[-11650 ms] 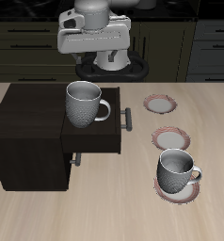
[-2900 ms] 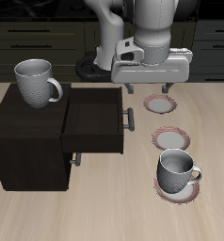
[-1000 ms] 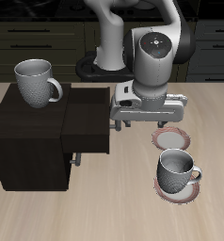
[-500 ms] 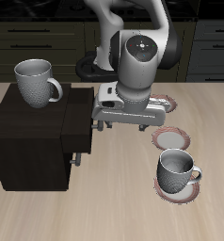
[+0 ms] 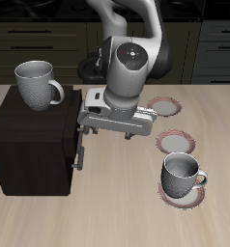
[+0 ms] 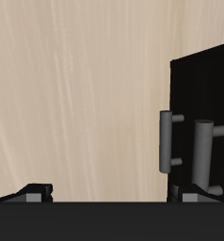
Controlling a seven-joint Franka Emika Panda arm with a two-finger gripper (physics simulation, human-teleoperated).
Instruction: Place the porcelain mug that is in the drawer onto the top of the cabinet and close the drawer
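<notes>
— Since the porcelain mug (image 5: pixel 38 84) stands on the cabinet (image 5: pixel 25 135), what's left?
— The drawer (image 5: pixel 81 147), nearly flush; its upright handle (image 6: pixel 204 152) lies just beyond the gripper (image 5: pixel 115 129). Jaws' state: open.

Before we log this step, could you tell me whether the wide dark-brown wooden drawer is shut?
Not quite: its front still sticks out a little from the cabinet face, the upper grey bar handle farther out than the lower.
</notes>
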